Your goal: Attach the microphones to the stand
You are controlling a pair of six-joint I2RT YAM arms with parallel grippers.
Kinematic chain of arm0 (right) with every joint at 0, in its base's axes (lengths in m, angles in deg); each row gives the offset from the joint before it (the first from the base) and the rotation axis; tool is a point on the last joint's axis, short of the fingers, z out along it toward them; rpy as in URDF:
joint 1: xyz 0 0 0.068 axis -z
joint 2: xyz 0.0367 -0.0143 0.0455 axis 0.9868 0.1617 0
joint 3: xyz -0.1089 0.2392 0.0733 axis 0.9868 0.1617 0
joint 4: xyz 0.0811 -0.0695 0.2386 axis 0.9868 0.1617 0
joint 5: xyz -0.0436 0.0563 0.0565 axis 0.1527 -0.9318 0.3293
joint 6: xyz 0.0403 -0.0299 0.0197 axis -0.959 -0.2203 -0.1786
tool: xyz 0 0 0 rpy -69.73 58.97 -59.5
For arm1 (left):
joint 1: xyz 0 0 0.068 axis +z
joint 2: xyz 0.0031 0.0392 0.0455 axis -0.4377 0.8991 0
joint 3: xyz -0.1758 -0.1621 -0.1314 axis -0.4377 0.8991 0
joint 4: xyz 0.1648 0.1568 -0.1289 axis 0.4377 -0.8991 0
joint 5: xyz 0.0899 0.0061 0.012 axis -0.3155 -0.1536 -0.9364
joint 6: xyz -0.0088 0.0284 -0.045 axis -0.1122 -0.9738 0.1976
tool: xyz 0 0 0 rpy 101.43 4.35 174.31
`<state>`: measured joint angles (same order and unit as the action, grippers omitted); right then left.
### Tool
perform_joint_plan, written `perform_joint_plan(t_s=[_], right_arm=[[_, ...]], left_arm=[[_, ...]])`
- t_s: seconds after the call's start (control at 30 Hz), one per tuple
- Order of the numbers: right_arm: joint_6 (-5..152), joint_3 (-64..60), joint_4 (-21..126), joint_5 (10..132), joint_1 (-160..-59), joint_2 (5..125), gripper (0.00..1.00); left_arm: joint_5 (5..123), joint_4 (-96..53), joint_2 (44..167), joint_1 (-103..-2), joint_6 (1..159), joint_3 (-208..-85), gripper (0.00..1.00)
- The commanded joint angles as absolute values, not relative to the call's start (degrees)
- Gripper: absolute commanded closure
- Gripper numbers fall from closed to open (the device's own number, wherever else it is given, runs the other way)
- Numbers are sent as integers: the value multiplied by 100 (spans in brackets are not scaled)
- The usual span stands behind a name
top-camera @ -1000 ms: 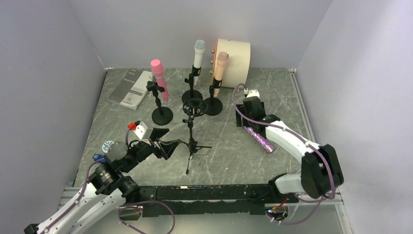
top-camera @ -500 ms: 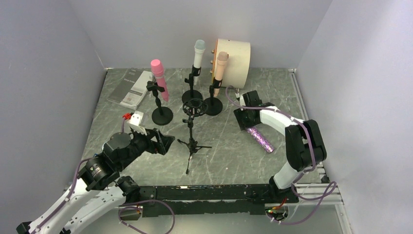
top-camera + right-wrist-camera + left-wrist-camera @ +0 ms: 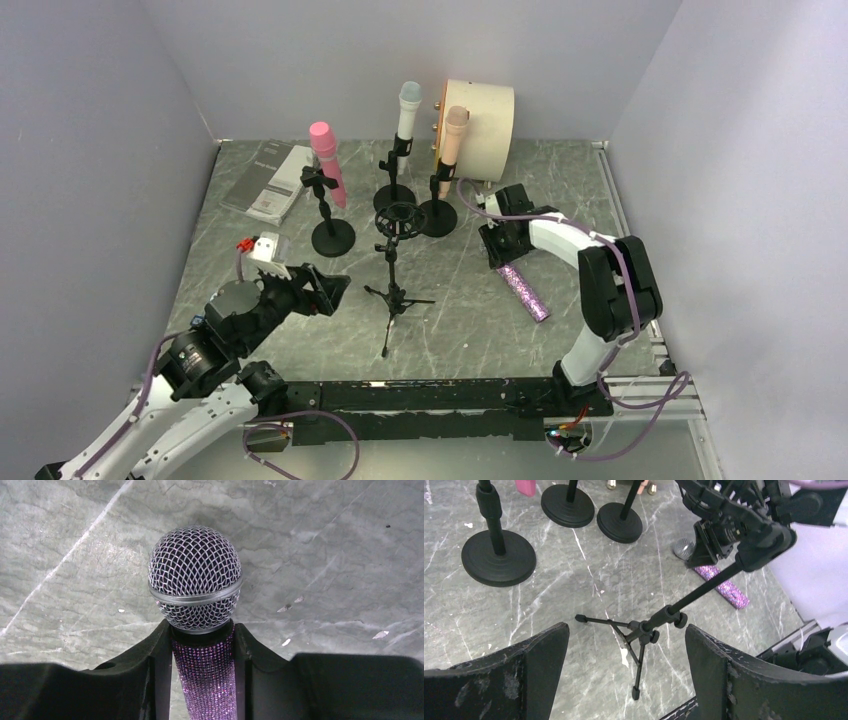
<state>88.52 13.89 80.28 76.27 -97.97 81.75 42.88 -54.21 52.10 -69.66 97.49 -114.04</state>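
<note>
In right gripper, seemingly: purple microphone

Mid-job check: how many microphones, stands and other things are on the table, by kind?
Microphones: 4 (pink microphone, white microphone, peach microphone, purple glitter microphone)
Round-base stands: 3 (left stand, middle stand, right stand)
Tripod stand: 1
Booklet: 1
Round cream box: 1
Total: 10
</note>
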Motion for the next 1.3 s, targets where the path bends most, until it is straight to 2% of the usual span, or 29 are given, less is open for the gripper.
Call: perform_joint_plan(t_s=[0.0, 0.1, 0.3, 0.67, 0.9, 1.17, 1.27], right_arm=[[8578, 1678, 7305, 7696, -9832, 7601, 96], [8348, 2032, 6822, 7597, -9876, 6968, 99], [7821, 2570, 5999, 7633, -10125, 5397, 100], [7035, 2570, 4958, 7712, -10392, 3217, 100], [7145, 1873, 4243, 7420, -10944, 3264, 100], [8354, 585, 3561, 8228, -12547, 4438, 100], [8480, 126, 3407, 8289, -12706, 4641, 100]], left_arm=[[3729, -5004, 5267, -6973, 10226, -11393, 12], [3400, -5114, 5313, -6973, 10501, -11449, 13], [3485, -5244, 5618, -6976, 10223, -11753, 12], [3631, -5262, 5730, -6975, 9810, -11996, 11], [3572, -5138, 5665, -6976, 9722, -12058, 11], [4032, -4843, 5618, -6973, 9749, -11996, 11], [4094, -4884, 5690, -6974, 9753, -12016, 11]])
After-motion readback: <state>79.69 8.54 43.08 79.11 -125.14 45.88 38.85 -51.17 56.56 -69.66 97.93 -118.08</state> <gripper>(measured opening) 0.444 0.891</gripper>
